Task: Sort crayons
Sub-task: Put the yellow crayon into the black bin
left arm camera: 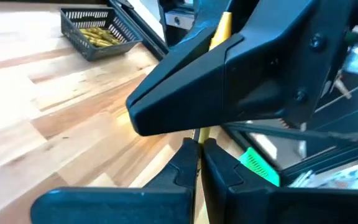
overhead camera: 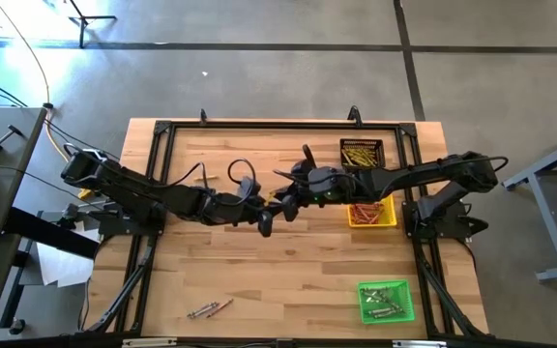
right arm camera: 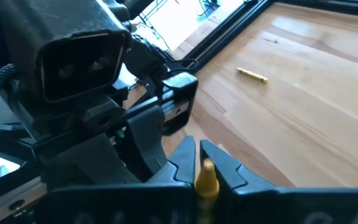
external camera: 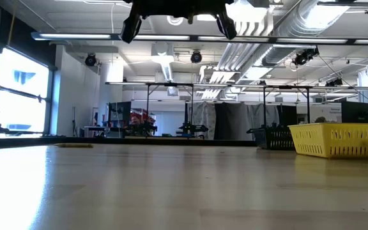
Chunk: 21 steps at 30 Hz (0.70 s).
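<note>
1. Both arms meet over the middle of the tabletop [overhead camera: 288, 280], tools raised well above the wood; low view shows only dark finger tips at the top edge.
2. Yellow crayon [left arm camera: 221, 28] is pinched at once by both tools, in the air between them.
3. Left tool [left arm camera: 199, 151]: fingers pressed together, clamped on the crayon's lower end; the stick runs up from the gap and behind the other arm's finger.
4. Right tool [right arm camera: 199, 155]: fingers closed tight around the same crayon, its rounded yellow end poking out between them.
5. Second yellow crayon [right arm camera: 252, 75] lies loose on the wood, apart from both tools.
6. Black tray [overhead camera: 362, 153] at the far right holds yellow crayons.
7. Yellow tray [overhead camera: 371, 213] just nearer than it holds red/pink crayons; right arm partly covers it.
8. Green tray [overhead camera: 386, 301] at the near right corner holds greyish crayons.
9. A few greyish crayons [overhead camera: 209, 309] lie loose near the front edge, left of centre.
</note>
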### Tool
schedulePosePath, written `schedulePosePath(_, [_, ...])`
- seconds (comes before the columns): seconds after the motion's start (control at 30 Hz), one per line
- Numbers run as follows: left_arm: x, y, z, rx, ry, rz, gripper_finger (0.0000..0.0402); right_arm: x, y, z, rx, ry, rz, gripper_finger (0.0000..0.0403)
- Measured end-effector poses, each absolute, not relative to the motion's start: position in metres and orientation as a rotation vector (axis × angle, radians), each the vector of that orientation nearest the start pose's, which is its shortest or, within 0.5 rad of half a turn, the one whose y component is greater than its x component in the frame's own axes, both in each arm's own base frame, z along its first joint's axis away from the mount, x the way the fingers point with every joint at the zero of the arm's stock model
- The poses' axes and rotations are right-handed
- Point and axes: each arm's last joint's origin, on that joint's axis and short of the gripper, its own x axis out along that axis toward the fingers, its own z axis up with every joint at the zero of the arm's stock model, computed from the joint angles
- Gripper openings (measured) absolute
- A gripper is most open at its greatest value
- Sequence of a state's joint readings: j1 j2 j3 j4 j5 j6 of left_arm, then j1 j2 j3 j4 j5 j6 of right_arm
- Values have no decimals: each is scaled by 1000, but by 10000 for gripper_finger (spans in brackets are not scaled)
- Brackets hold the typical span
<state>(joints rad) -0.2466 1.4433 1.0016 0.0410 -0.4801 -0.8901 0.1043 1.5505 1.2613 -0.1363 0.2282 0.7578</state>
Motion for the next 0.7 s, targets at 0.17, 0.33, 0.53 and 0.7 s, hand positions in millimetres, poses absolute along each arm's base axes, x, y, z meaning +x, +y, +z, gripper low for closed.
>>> schedulePosePath(0.17, [313,-65,277,-676,270,365,1,350,27,314,667,376,-292,2])
schedulePosePath(0.33, [312,-65,273,-667,298,367,1,346,26,317,666,384,-301,2])
schedulePosePath(0.53, [314,-62,273,-693,335,298,1,344,25,317,658,403,-306,1])
schedulePosePath(0.7, [312,-60,267,-685,411,287,1,321,24,307,613,626,-386,1])
